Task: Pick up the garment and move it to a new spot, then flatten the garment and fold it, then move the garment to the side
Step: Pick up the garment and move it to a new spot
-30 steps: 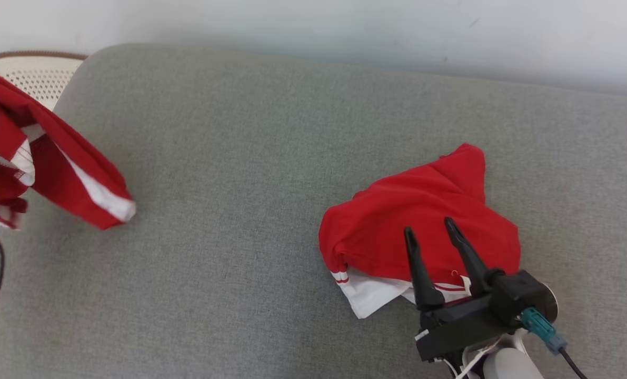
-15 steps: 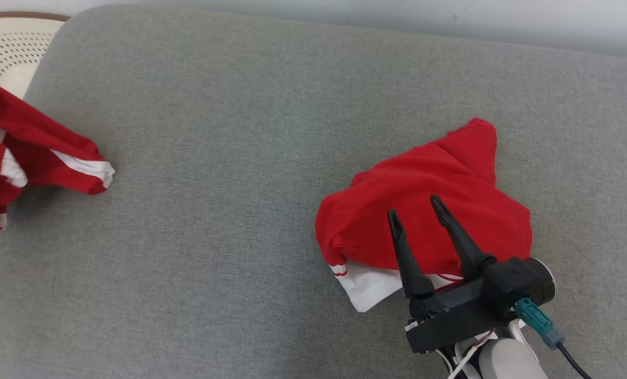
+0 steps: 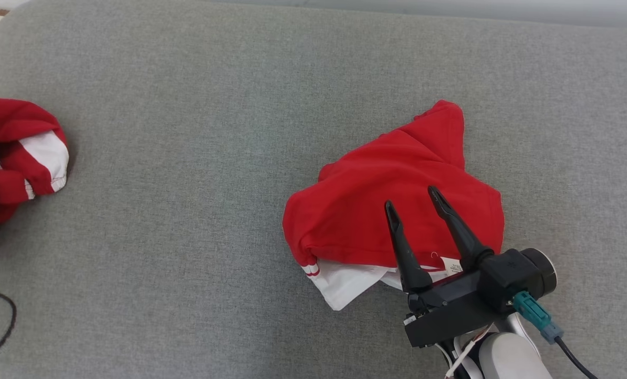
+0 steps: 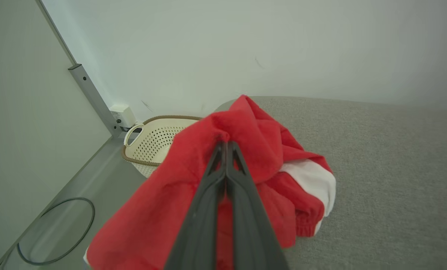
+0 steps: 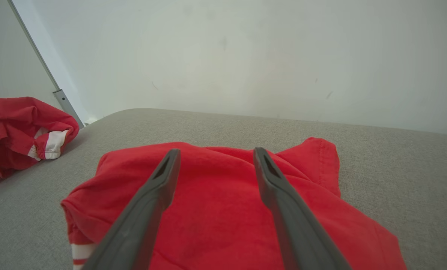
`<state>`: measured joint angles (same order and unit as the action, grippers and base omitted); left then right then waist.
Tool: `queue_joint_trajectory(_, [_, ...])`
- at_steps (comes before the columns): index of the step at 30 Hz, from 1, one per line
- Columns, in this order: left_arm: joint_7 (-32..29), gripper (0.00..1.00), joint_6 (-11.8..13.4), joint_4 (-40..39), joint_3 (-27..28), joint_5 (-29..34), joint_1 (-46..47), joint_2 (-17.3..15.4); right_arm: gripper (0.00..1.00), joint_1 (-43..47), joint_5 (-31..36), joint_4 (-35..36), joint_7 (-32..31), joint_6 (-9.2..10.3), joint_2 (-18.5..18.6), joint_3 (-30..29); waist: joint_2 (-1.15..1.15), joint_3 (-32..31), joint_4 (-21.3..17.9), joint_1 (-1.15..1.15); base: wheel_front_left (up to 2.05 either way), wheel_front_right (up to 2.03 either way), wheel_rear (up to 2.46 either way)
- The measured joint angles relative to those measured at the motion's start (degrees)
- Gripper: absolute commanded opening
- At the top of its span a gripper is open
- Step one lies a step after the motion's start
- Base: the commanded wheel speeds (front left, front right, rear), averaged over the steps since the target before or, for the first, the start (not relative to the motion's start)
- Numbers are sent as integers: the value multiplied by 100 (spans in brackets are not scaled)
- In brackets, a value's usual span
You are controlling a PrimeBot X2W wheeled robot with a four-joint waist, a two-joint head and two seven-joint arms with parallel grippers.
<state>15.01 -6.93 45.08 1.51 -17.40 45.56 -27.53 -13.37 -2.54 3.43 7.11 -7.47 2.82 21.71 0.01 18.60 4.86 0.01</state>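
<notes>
Crumpled red-and-white fabric garment (image 3: 8, 131) was pinched at frame left, over the grey cushion (image 3: 187, 158), by pressed-together fingers of the left gripper (image 4: 226, 144). Fingers of the right gripper (image 3: 411, 197) were spread over a second red garment (image 3: 355, 210). Flattening and folding judged outstanding.

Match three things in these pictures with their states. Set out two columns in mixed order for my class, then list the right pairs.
Column one
1. left pincer
2. right pincer
3. basket

Column two
A. cream, full of holes
B. open, over the lying garment on the cushion
C. shut on the bunched garment

Pairs: 1-C, 2-B, 3-A
</notes>
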Motion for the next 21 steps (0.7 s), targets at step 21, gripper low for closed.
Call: queue_joint_trajectory(21, [0,100,-54,-1678,172,391,-528,198,100,131,-423,-374,453,0,1,-229,-1,-755,47,-2,0,0,0])
